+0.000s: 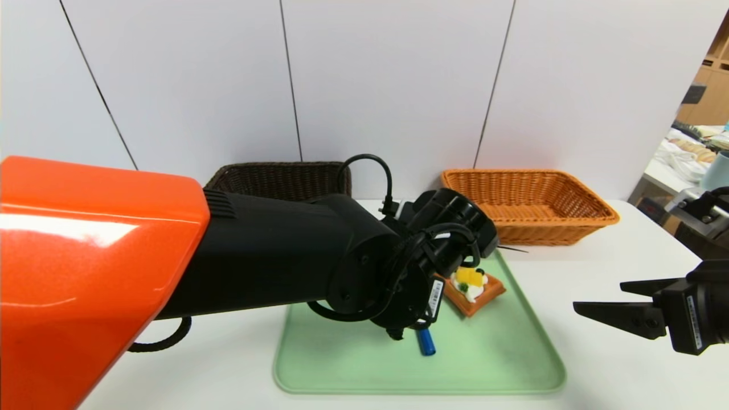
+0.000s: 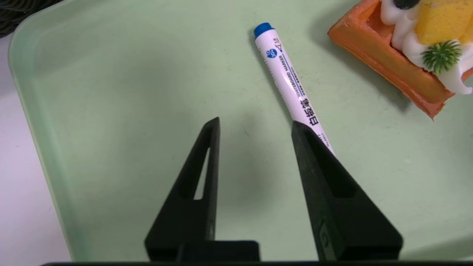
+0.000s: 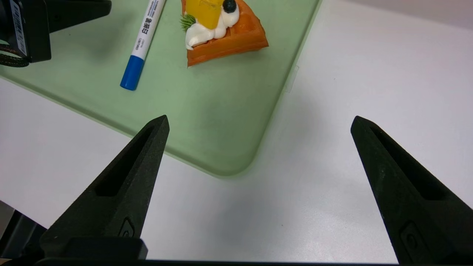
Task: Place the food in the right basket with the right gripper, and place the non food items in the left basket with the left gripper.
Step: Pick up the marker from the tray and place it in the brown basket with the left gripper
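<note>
The left gripper (image 2: 255, 123) hangs part-open, empty, over the green tray (image 1: 319, 370), its marker pen (image 2: 292, 87) just outside one fingertip, so shift sideways to straddle it first; off the tray's right edge the right gripper (image 1: 606, 299) waits wide apart.

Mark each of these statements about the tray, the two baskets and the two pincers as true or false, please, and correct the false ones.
1. The whiteboard marker lies on the green tray. True.
2. The waffle toy is inside the orange basket. False: it lies on the tray, beside the marker.
3. The left pincer is closed on the marker. False: its jaws are apart, and the marker lies beside one finger, not between the two.
4. The right pincer is open over the white table, off the tray's corner. True.
5. The marker's cap is red. False: it is blue.
</note>
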